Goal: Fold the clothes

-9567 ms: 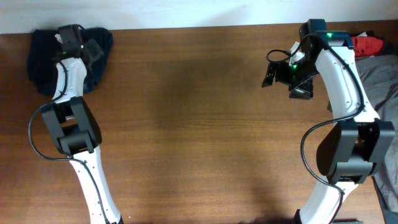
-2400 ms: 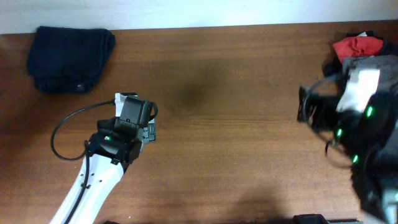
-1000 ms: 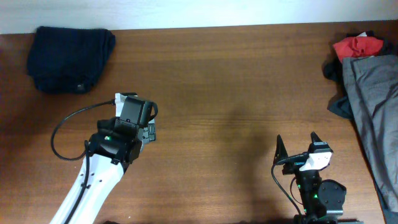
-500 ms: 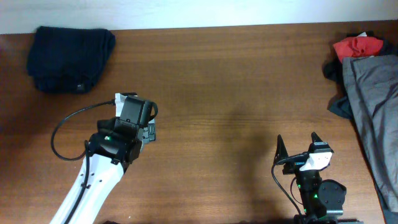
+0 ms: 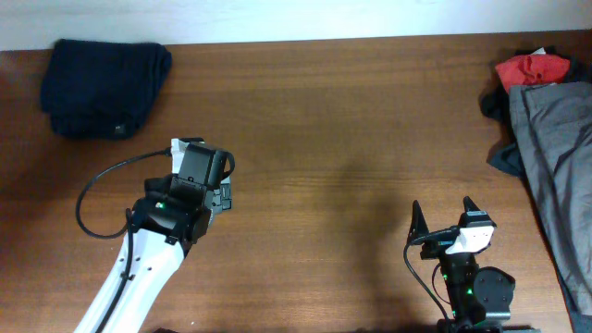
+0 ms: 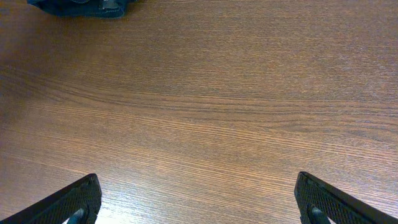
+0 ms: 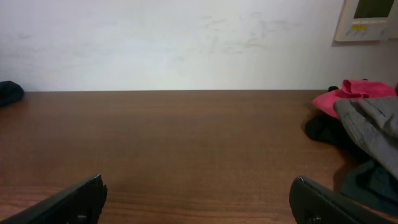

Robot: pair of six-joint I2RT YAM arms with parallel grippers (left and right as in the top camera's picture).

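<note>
Now both arms sit back toward the near side of the tabletop (image 5: 351, 111), and nothing has moved in the last second. A little before that, the right arm was up over the heap at the right edge, and it has come away with nothing. Much earlier the left arm was at the far left corner, and it has left that spot too.

The navy blue garment (image 5: 104, 88) lies in the far left corner of the tabletop. It is bunched into a small tidy lump, with a tiny white label (image 5: 117, 130) at its near edge. It looks folded and set aside. The left gripper (image 6: 198, 186) hangs over bare wood, apart from that garment. Its fingers (image 6: 68, 202) are wide apart with nothing between them.

The other clothes are heaped at the right edge. A red garment (image 5: 532, 67) is at the far end, a big grey garment (image 5: 555, 166) runs down toward the near edge, and a dark cloth (image 5: 499, 102) pokes out beside them. None of these looks folded. The right gripper (image 5: 441, 217) hangs well above the table by the near edge, well apart from the heap. Its fingers (image 7: 68, 199) are wide apart too and hold nothing.

So I think one piece is done and the rest are waiting. The next job is likely to pull one piece from the heap into the middle, and the right arm is the closer one.
</note>
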